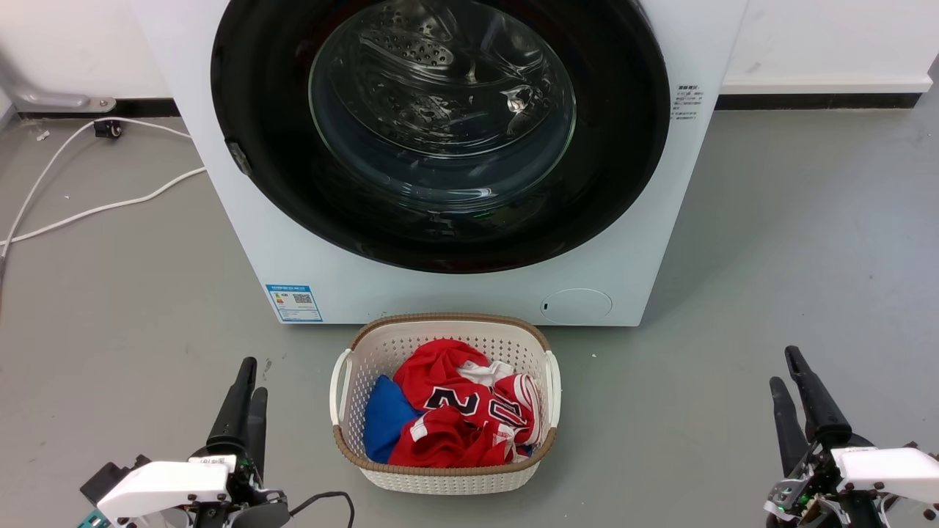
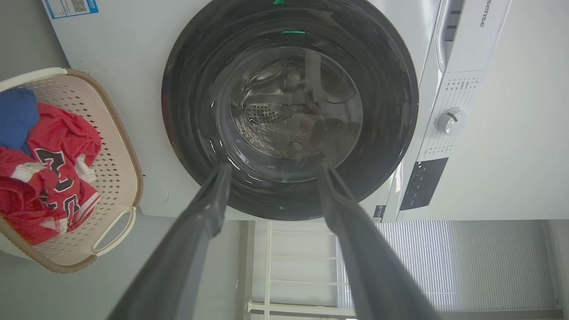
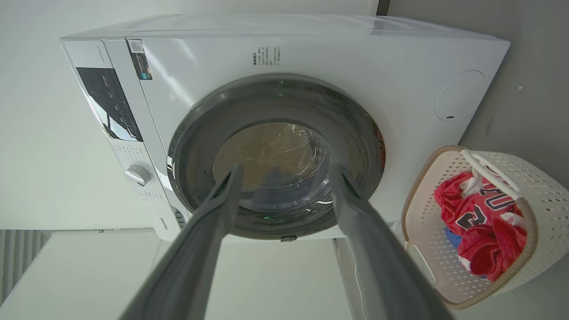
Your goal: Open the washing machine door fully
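Head view: washing machine door (image 1: 440,227) sits shut on the washing machine (image 1: 631,286), well ahead of my left claw (image 1: 254,378) and right claw (image 1: 783,367), laundry basket (image 1: 447,320) between them, grey floor (image 1: 792,249). Left wrist view adds the control knob (image 2: 451,121), claw spread. Right wrist: spread too.

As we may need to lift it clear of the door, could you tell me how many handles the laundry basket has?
2. One white handle sits on the laundry basket's left rim, the other handle on its right rim. None seems hidden.
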Controlling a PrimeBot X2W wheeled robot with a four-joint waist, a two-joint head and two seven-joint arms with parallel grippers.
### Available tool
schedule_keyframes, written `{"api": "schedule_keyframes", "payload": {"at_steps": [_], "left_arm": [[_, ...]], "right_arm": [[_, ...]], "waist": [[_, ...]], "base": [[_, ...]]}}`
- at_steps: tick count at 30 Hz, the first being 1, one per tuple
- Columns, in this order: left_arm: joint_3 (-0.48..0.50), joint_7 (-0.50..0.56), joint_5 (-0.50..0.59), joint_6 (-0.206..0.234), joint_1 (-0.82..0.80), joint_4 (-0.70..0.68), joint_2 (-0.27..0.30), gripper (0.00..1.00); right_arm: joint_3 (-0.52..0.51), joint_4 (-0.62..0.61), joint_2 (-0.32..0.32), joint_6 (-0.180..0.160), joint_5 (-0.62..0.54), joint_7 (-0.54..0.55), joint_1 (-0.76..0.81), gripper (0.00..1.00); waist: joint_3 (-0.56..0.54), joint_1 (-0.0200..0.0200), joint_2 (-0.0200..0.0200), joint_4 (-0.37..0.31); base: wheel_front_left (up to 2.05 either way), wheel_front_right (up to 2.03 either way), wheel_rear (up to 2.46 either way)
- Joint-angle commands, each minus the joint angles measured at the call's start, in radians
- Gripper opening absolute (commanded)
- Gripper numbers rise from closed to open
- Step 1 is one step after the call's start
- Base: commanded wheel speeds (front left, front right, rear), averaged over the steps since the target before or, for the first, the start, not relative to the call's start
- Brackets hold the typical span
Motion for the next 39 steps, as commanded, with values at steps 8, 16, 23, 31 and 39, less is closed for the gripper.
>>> {"api": "schedule_keyframes", "payload": {"at_steps": [8,16,23,31,39], "left_arm": [[-0.002,-0.047,0.199,0.033,-0.006,-0.077,0.002,1.0],[-0.054,-0.081,0.42,0.076,0.009,-0.113,0.002,1.0],[-0.094,-0.109,0.576,0.112,0.02,-0.133,0.008,1.0],[-0.142,-0.138,0.72,0.169,0.027,-0.146,0.034,1.0],[-0.187,-0.162,0.813,0.211,0.033,-0.157,0.055,1.0]], "right_arm": [[-0.016,-0.073,-0.002,0.002,-0.215,-0.046,0.002,1.0],[0.012,-0.153,-0.002,0.002,-0.461,-0.08,0.023,1.0],[0.033,-0.202,-0.001,0.002,-0.65,-0.108,0.043,1.0],[0.039,-0.226,-0.001,0.002,-0.814,-0.137,0.065,1.0],[0.039,-0.233,0.0,0.002,-0.923,-0.161,0.081,1.0]], "waist": [[0.002,0.0,0.0,0.002],[0.004,0.0,0.0,0.003],[0.006,0.0,0.0,0.003],[0.007,0.0,0.0,0.004],[0.005,0.0,0.0,0.007]], "base": [[0.0,0.0,0.0],[0.0,0.0,0.0],[0.0,0.0,0.0],[0.0,0.0,0.0],[0.0,0.0,0.0]]}}
